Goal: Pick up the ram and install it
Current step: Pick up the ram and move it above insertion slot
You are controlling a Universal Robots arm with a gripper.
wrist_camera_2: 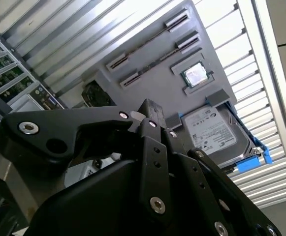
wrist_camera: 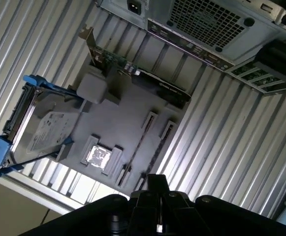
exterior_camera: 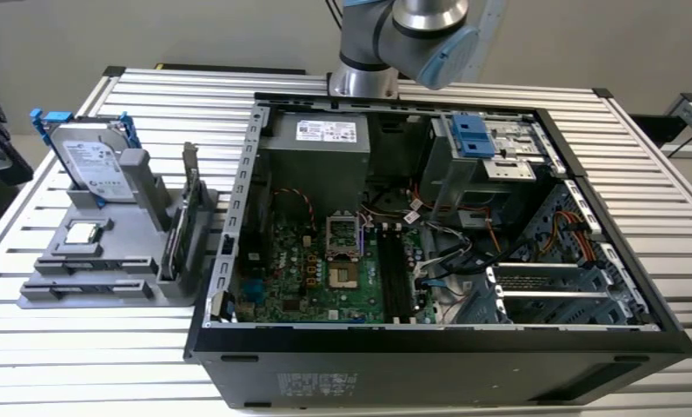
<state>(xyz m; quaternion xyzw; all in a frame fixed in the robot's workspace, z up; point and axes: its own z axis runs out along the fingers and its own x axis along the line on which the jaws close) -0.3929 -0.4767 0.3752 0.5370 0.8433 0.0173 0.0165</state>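
Note:
The ram shows as a thin dark stick (wrist_camera: 139, 142) standing on edge between grey end clips of the grey fixture (wrist_camera: 128, 105); in the second wrist view it is a dark line (wrist_camera_2: 147, 42) between the same clips. My gripper (wrist_camera: 156, 184) hangs well above the fixture, apart from the ram, with its black linkage (wrist_camera_2: 147, 110) in the foreground. Nothing shows in its grasp. The arm (exterior_camera: 415, 35) stands behind the open computer case (exterior_camera: 224, 261). On the motherboard (exterior_camera: 311, 278), the long black slots (exterior_camera: 395, 278) lie beside the processor socket.
The fixture (exterior_camera: 44, 291) sits at the exterior view's left of the case on the slatted table. It also carries a hard drive (exterior_camera: 91, 161) in a blue frame, a processor chip (exterior_camera: 85, 233) and an upright greenish card (exterior_camera: 178, 234). Cables and drive bays crowd the case's right half.

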